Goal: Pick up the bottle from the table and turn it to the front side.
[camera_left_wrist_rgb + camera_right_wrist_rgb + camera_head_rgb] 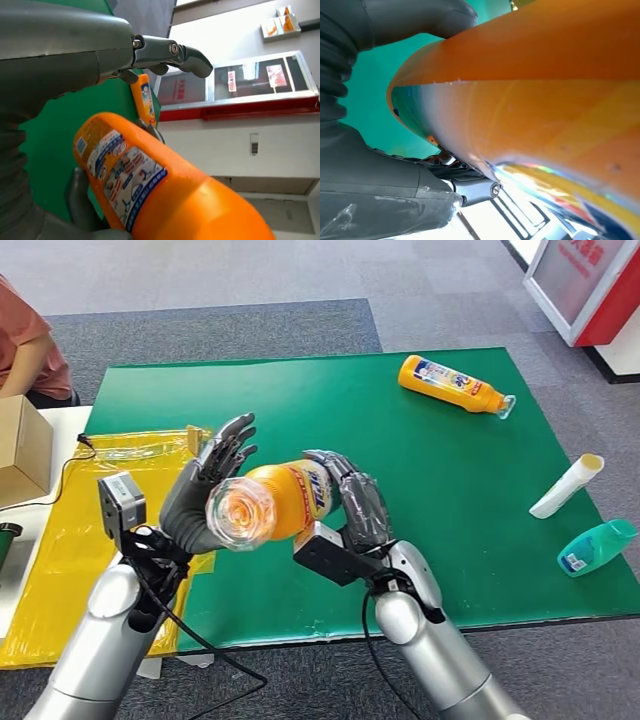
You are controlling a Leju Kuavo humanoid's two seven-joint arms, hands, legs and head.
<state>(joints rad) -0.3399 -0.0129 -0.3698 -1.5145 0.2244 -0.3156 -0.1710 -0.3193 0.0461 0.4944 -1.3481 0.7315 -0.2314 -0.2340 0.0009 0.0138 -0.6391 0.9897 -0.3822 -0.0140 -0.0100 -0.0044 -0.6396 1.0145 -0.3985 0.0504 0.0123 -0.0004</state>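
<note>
1. The orange detergent bottle (275, 502) is being held off the green mat (423, 440), so pickup is judged complete; turning it to the front remains.
2. Its long axis is lying roughly level, clear cap pointing toward the camera.
3. The right hand (361, 505) is gripping its body.
4. The left hand (204, 495) is open beside the cap end, fingers spread.

Grey carpet floor (226, 280) (tiled) surrounds a green-covered table (423, 530); red-framed display stand (596, 290) beyond.
</note>
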